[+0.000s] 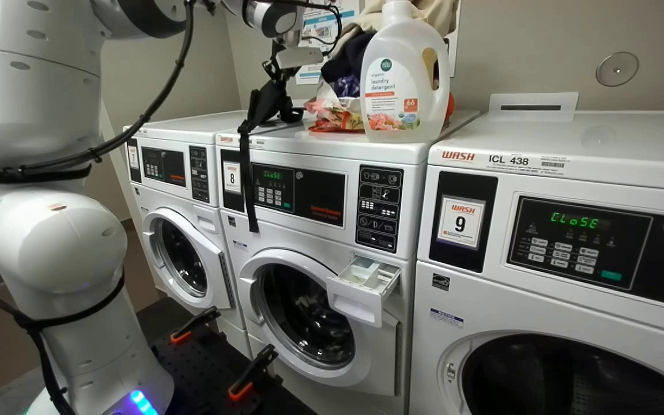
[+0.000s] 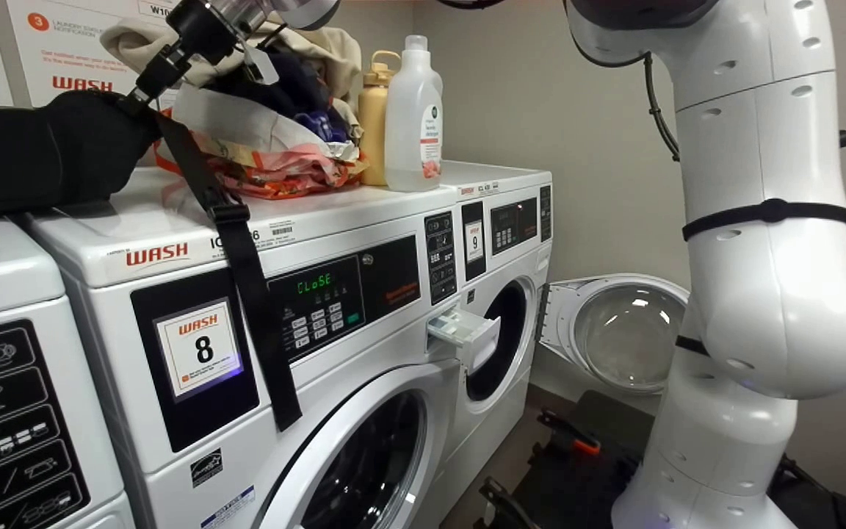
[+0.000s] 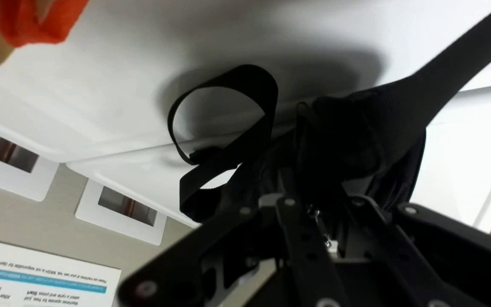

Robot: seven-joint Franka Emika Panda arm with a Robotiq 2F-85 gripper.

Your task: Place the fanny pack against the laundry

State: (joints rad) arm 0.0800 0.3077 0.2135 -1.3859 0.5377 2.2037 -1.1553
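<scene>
The fanny pack (image 1: 271, 105) is a black floppy pouch with dangling straps; in an exterior view it fills the left edge (image 2: 48, 154). My gripper (image 2: 138, 101) is shut on one end of it and points downward. The pack hangs at the top of washer 8, near its seam with the neighbouring washer; I cannot tell if it touches the top. One strap (image 2: 261, 316) hangs down the washer's front. The laundry (image 2: 302, 81) is a heap of clothes in a floral bag (image 2: 276, 165), beside the pack. In the wrist view the dark pack (image 3: 348, 136) hides the fingertips.
A detergent bottle (image 1: 404, 98) and a yellow bottle (image 2: 374, 121) stand beside the laundry. Washer 8 has an open soap drawer (image 1: 361, 294). A washer door (image 2: 628, 330) stands open. Wall signs (image 2: 63, 59) are behind the machines.
</scene>
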